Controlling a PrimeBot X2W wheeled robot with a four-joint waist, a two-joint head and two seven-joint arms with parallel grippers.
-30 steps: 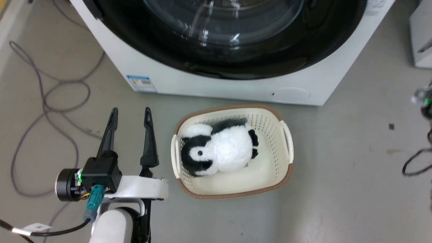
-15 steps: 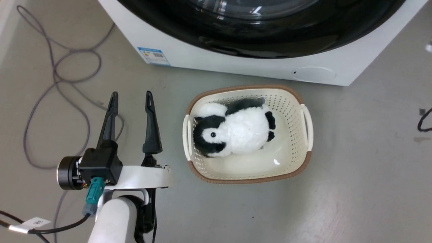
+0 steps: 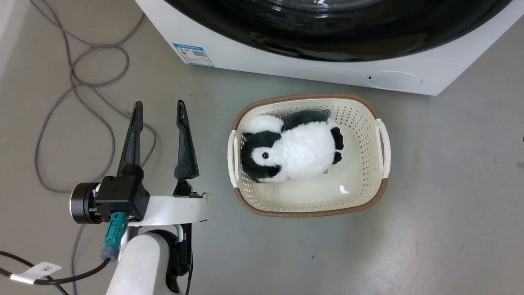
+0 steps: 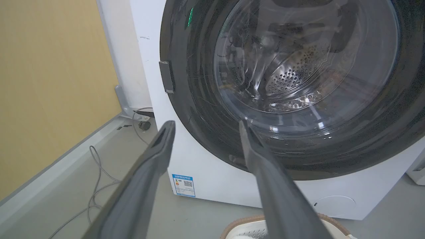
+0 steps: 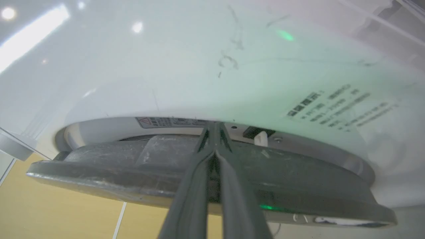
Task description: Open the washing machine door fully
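The washing machine (image 3: 286,71) stands white across the top of the head view, with the lower arc of the glossy-black washing machine door (image 3: 348,37) on its front. My left gripper (image 3: 159,104) hovers open over the floor, left of the machine. In the left wrist view the left gripper (image 4: 205,124) points at the door (image 4: 199,99) from a distance, empty. In the right wrist view the door (image 5: 116,166) shows edge-on, slightly off the white front (image 5: 199,66). My right gripper (image 5: 215,125) is shut, its tips in that gap.
A cream basket (image 3: 307,99) holding a black-and-white plush penguin (image 3: 294,155) sits on the floor just before the machine. Grey cables (image 3: 73,82) loop on the floor at the left. A yellow wall (image 4: 49,83) stands left of the machine.
The head camera has shifted, so the machine and basket sit higher and further right in the picture. My left gripper stays open in the same pose.
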